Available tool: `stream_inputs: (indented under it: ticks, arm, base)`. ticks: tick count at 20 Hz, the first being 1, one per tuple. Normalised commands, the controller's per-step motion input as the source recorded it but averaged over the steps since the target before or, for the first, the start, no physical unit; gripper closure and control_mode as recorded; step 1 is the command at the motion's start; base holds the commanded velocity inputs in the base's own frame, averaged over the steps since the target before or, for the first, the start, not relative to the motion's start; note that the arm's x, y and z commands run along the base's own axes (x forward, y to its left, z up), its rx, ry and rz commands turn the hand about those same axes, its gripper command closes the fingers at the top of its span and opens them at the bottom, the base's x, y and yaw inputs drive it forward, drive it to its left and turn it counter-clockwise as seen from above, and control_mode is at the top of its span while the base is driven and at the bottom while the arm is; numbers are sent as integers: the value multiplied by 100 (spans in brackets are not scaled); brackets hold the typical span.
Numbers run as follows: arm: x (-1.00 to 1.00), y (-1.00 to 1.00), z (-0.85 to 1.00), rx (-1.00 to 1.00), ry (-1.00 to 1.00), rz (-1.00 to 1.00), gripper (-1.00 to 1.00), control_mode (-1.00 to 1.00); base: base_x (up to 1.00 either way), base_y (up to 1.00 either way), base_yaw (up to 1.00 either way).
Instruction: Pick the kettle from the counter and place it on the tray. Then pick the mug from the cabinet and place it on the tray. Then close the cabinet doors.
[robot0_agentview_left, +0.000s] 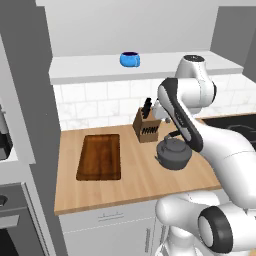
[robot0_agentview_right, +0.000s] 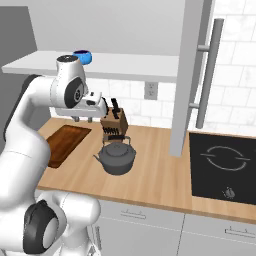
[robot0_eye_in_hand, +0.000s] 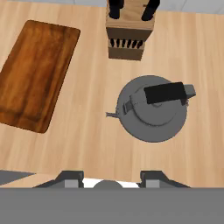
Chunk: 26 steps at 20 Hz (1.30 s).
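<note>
The dark grey kettle (robot0_agentview_left: 172, 153) (robot0_agentview_right: 117, 158) (robot0_eye_in_hand: 153, 110) stands upright on the light wood counter (robot0_agentview_left: 140, 180), its black handle arched over the lid. My gripper (robot0_agentview_right: 82, 119) (robot0_eye_in_hand: 113, 178) hangs high above the counter, pointing down, open with nothing between its fingers. In the hand view the kettle lies ahead of the fingertips and slightly right. The dark brown tray (robot0_agentview_left: 100, 156) (robot0_agentview_right: 65, 142) (robot0_eye_in_hand: 37, 74) lies bare to the kettle's left. The blue mug (robot0_agentview_left: 129, 59) (robot0_agentview_right: 83, 56) sits on the white shelf of the cabinet (robot0_agentview_left: 100, 70), whose doors (robot0_agentview_right: 192, 75) stand open.
A wooden knife block (robot0_agentview_left: 146, 127) (robot0_agentview_right: 114, 122) (robot0_eye_in_hand: 127, 37) stands just behind the kettle, against the tiled wall. A black cooktop (robot0_agentview_right: 222, 165) is set into the counter at the right. The open right door's bar handle (robot0_agentview_right: 207, 75) hangs above the cooktop's far edge.
</note>
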Motion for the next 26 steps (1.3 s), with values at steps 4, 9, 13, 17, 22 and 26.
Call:
stream_inputs:
  ticks: [4, 9, 13, 17, 22, 26]
  arm:
    - [-13, -9, -2, 0, 0, 0, -100, -100]
    - [-44, -32, -18, 0, -9, 0, -100, -100]
    - [-31, -32, -24, 0, -5, -12, -100, -100]
    - [16, -19, -30, -1, 0, -39, -100, -100]
    - [34, -5, -25, 0, 0, -34, -100, -100]
    - [58, -4, -25, 0, 0, -39, -100, -100]
  base:
    - [0, 0, 0]
    - [0, 0, 0]
    - [0, 0, 0]
    - [0, 0, 0]
    - [0, 0, 0]
    - [0, 0, 0]
